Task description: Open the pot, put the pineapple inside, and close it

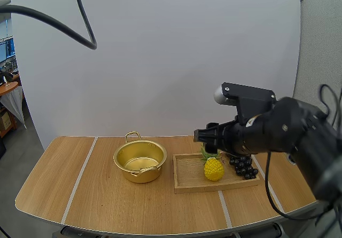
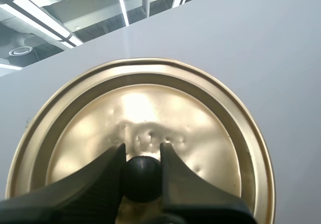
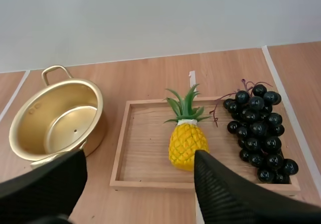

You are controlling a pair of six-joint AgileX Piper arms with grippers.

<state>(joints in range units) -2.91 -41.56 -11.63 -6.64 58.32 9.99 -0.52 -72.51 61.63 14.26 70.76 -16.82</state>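
Two end effectors logged. The left end effector (image 2: 142,152) sat high, well above the tabletop (image 1: 107,200), fingers drawn narrow and pinching the black knob (image 2: 142,180) of the gold lid (image 2: 145,108). The lid hung just beyond the fingertips, knob side toward them, its dented centre and ridged rim in plain sight, well clear of the pot (image 3: 95,133). The right end effector (image 3: 140,158) stood wide, fingers well apart with nothing gripped, hovering over the near side of the wooden tray (image 3: 120,151). The pineapple (image 3: 186,144) lay in the tray, below and just ahead of this end effector and closer to its right finger (image 3: 220,194) than its left, with the green crown pointing away from the fingers. A bunch of dark grapes (image 3: 258,128) lay farther to the right of the end effector, at the tray's right end, near the pineapple but apart from it. The pot stood upright on the tabletop ahead and to the left of the right end effector, just beside the tray's left edge. It was uncovered, its gold floor showing, with one handle on the far side and one on the near side.
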